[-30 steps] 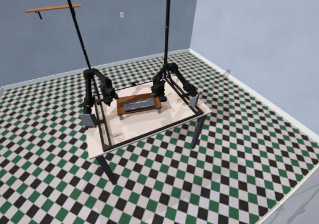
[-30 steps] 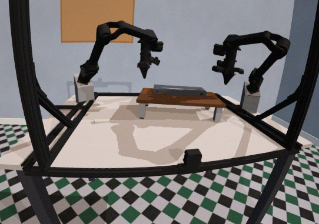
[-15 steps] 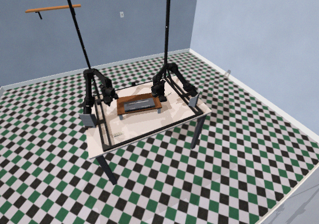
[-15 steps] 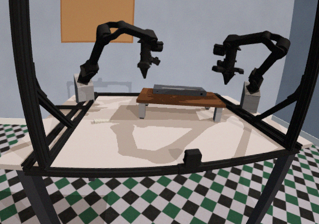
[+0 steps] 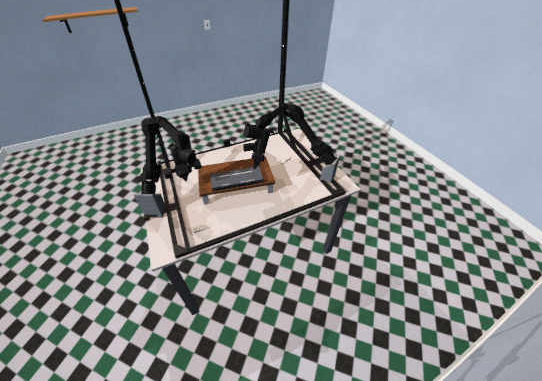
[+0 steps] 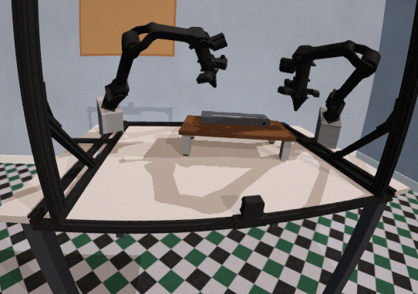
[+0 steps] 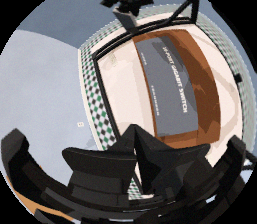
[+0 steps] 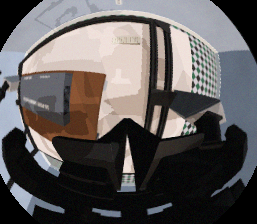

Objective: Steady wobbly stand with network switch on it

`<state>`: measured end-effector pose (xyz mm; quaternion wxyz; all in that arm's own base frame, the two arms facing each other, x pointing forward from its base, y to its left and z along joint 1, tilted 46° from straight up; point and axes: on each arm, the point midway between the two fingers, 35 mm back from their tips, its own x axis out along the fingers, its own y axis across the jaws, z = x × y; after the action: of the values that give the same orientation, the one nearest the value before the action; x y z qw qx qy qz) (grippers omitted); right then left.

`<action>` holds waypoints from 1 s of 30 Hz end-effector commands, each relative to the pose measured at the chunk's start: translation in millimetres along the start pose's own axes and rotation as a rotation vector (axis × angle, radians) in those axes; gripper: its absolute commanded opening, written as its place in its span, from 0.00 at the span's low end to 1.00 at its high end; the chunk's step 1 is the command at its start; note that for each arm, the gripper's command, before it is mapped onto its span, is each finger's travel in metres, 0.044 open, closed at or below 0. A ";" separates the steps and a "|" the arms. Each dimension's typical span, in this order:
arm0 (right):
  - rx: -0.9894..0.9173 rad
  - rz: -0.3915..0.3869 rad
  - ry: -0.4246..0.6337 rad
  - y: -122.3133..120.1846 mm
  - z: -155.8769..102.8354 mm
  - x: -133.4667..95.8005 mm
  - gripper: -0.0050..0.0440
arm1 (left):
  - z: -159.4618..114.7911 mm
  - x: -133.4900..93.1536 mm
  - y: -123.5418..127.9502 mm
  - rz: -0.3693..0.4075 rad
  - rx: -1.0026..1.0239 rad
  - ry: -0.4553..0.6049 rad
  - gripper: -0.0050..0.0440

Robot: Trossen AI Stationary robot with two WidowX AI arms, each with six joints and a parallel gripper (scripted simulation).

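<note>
Left fingers [image 5: 256, 164] [image 6: 214, 83], right fingers [image 5: 185, 176] [image 6: 297, 106] shut, empty

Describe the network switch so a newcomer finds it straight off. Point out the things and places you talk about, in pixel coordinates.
Start at the pale table [image 5: 240, 214] [image 6: 216, 179] [image 7: 125, 90] [image 8: 125, 100] inside the black frame, then find the brown stand [image 5: 204, 182] [image 6: 231, 132] [image 7: 208, 115] [image 8: 88, 100] on grey legs. The network switch [image 5: 235, 180] [image 6: 235, 119] [image 7: 170, 87] [image 8: 45, 97] is the long, flat grey box lying on top. Unlike the stand's grey legs, it sits above the brown board and has "GIGABIT SWITCH" in white on top.

The left jaws are closed and empty. Beyond them, a gray network switch [image 7: 169, 82], lettered "GIGABIT SWITCH", lies on a brown wooden stand [image 7: 206, 92] above the pale tabletop [image 7: 123, 87]. Checkered floor [image 7: 99, 107] shows at left.
</note>
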<state>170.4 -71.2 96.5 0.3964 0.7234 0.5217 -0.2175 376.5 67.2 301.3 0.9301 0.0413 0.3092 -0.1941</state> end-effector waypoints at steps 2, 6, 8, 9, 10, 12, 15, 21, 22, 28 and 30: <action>0.000 0.000 0.000 0.0 0.0 0.0 0.10 | 7.6 -3.6 3.2 0.024 0.015 -0.023 0.10; 0.000 0.000 0.000 0.0 0.0 0.0 0.10 | 48.4 -23.9 19.0 0.153 0.092 -0.148 0.10; 0.000 0.000 0.000 0.0 0.0 0.0 0.10 | 69.5 -37.0 24.9 0.217 0.128 -0.214 0.10; 0.000 0.000 0.000 0.0 0.0 0.0 0.10 | 80.1 -44.2 27.3 0.248 0.144 -0.249 0.10; 0.000 0.000 0.000 0.0 0.0 0.0 0.10 | 90.7 -51.9 29.2 0.279 0.161 -0.284 0.10; 0.000 0.000 0.000 0.0 0.0 0.0 0.10 | 111.7 -68.6 32.0 0.339 0.192 -0.357 0.10; 0.000 0.000 0.000 0.0 0.0 0.0 0.10 | 111.7 -68.6 32.0 0.339 0.192 -0.357 0.10; 0.000 0.000 0.000 0.0 0.0 0.0 0.10 | 131.0 -90.4 28.9 0.393 0.229 -0.435 0.10; 0.000 0.000 0.000 0.0 0.0 0.0 0.10 | 140.1 -99.2 28.9 0.419 0.242 -0.469 0.10; 0.000 0.000 0.000 0.0 0.0 0.0 0.10 | 191.0 -158.7 20.8 0.565 0.311 -0.689 0.10; 0.000 0.000 0.000 0.0 0.0 0.0 0.10 | 198.6 -169.6 18.1 0.588 0.322 -0.728 0.10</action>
<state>170.4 -71.2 96.5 0.3964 0.7234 0.5217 -0.2175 378.1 101.3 525.0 0.9808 0.1897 -0.0442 0.0057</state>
